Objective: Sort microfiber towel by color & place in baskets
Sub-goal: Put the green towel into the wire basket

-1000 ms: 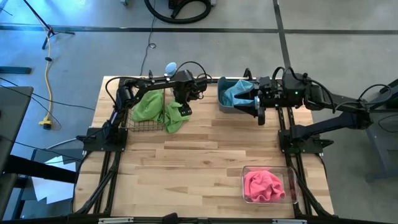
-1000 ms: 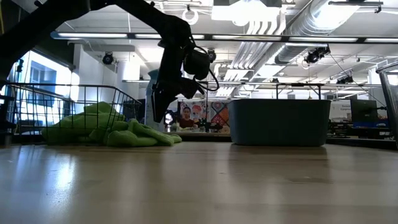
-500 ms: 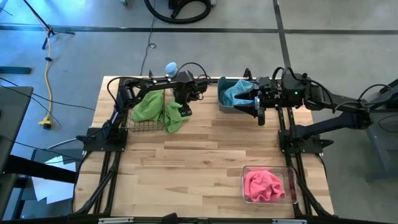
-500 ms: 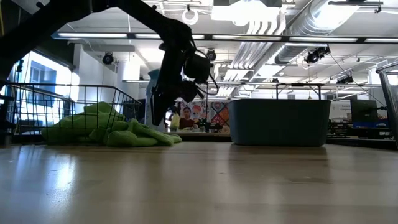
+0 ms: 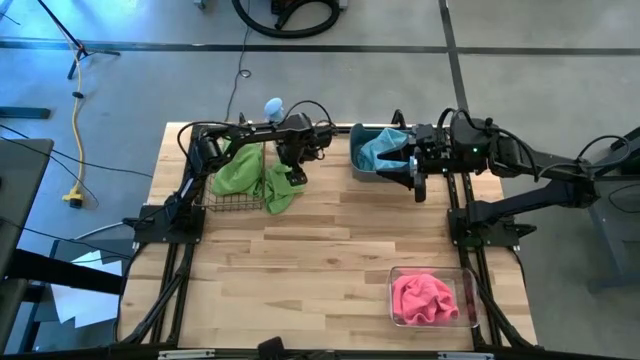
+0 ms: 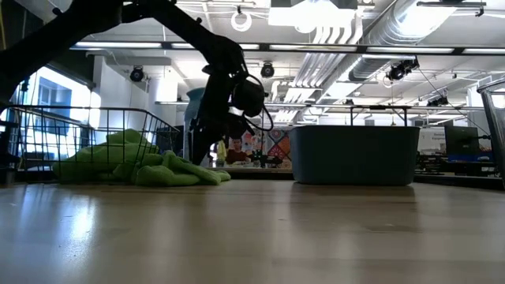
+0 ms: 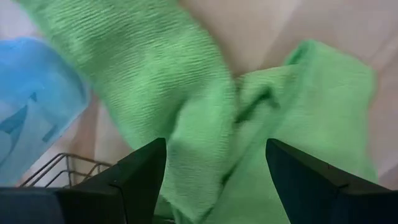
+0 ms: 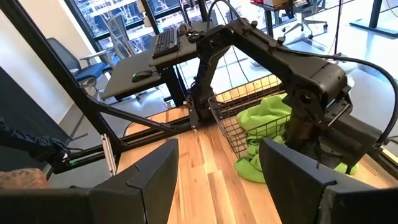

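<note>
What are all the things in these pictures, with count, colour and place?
green towels: at least two, lime; in the wire basket and spilling over its side onto the table
wire basket: one, black; far left
blue towel: one, teal; in the tub
tub: one, grey-blue; far middle
pink towel: one; in the clear box
clear box: one; near right
spray bottle: one, white-blue; far edge
left pincer: open, above spilled green towel
right pincer: open, by tub
</note>
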